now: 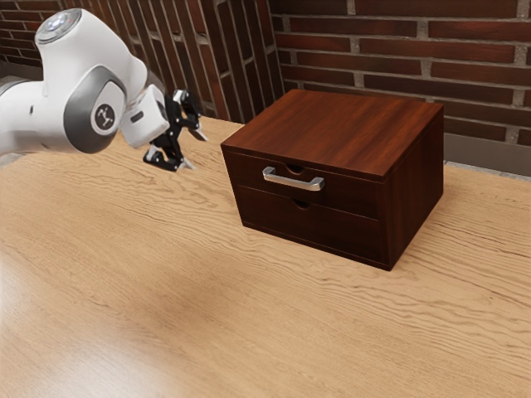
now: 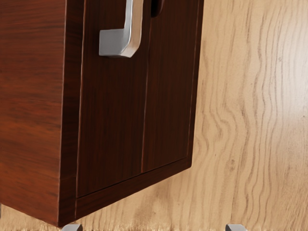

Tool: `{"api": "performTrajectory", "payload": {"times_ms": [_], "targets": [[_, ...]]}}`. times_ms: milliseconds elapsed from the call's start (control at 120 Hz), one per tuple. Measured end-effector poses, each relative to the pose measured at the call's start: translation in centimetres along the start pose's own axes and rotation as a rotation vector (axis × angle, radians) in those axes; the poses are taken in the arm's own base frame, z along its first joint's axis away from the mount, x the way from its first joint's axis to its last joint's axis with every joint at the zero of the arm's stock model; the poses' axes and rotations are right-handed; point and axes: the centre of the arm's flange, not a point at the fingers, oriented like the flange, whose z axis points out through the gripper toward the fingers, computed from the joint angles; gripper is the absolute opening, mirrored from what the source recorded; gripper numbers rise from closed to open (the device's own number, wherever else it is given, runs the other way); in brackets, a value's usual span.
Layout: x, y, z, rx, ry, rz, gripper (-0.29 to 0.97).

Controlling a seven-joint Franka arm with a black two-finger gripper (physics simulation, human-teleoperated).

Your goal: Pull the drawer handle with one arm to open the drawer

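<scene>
A dark wooden cabinet [image 1: 348,124] with two drawers stands on the table at centre right. Its upper drawer [image 1: 340,192] carries a silver bar handle [image 1: 292,179], and its front sits flush with the lower drawer [image 1: 323,225]. My gripper [image 1: 191,146] hangs in the air toward the exterior view's left of the cabinet, a short way from the handle, open with nothing between its fingers. In the wrist view one end of the handle [image 2: 122,38] and the upper drawer front [image 2: 110,120] lie ahead of the hand, and a fingertip [image 2: 72,227] pokes in at the edge.
The wooden table [image 1: 207,298] stretches wide in front of the cabinet. A brick wall [image 1: 398,50] runs close behind the cabinet and the arm. Tabletop [image 2: 250,120] lies beside the cabinet's lower drawer [image 2: 168,96].
</scene>
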Motion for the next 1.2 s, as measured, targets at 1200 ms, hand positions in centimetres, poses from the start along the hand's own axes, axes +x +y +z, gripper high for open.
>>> {"api": "performTrajectory", "payload": {"times_ms": [1200], "targets": [[9.1, -0.5, 6.4, -0.017, 0.090, 0.063, 0.34]]}}
